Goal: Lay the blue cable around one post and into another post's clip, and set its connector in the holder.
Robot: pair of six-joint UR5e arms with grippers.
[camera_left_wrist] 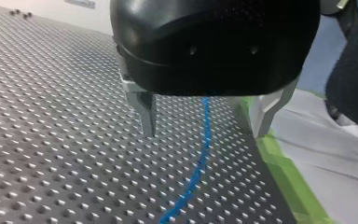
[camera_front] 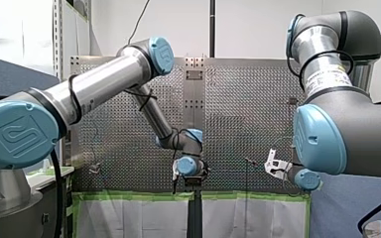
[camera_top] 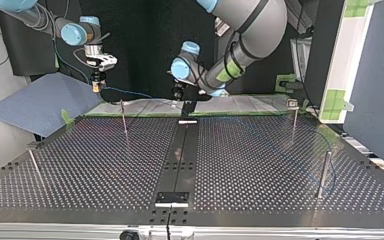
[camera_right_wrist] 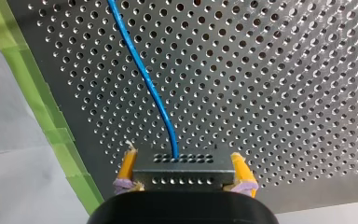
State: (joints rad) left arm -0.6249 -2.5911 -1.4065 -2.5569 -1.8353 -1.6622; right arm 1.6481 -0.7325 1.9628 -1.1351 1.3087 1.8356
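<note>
The right end effector [camera_right_wrist: 184,179] is pinching the connector [camera_right_wrist: 186,163] between its yellow pads [camera_right_wrist: 128,165], above the counter [camera_right_wrist: 284,93]. The blue cable [camera_right_wrist: 144,79] is leaving the connector's face and curving away softly. I'd guess it is light and limp, following wherever it is led and keeping no shape of its own. The rigid connector is looking like the sound place to grip. Just beside the connector a thin post [camera_top: 124,116] is standing. Farther from the connector, the left end effector [camera_left_wrist: 205,133] is hanging with fingers spread, and the cable is running between them untouched.
</note>
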